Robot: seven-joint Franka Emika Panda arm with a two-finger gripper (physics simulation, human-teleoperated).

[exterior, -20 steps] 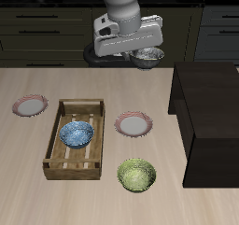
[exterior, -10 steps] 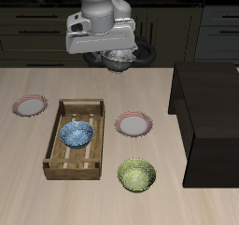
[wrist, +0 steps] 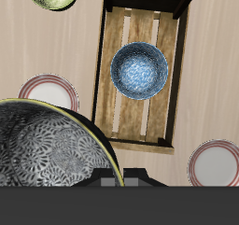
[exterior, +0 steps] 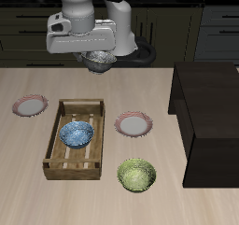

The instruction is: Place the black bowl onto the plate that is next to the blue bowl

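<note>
Black bowl (exterior: 100, 59) up in the air at the back of the table (exterior: 28, 187), hanging under the gripper (exterior: 97, 53), well above the wood and touching nothing else; silvery speckled inside (wrist: 51, 159) filling much of the wrist view. Fingers closed on the bowl's rim, though the pads themselves mostly hidden behind the gripper body. Largest on the table, a dark cabinet (exterior: 210, 121) along one side, then a wooden slatted tray (exterior: 75, 138) near the middle. Blue bowl (exterior: 77, 133) upright inside that tray. Yellow-green bowl (exterior: 137, 175) nearer the front edge, outside the tray. Two pink-rimmed plates flat on the wood: one plate (exterior: 133, 125) just beside the tray, a second plate (exterior: 30, 105) on the tray's other side, a little apart.
</note>
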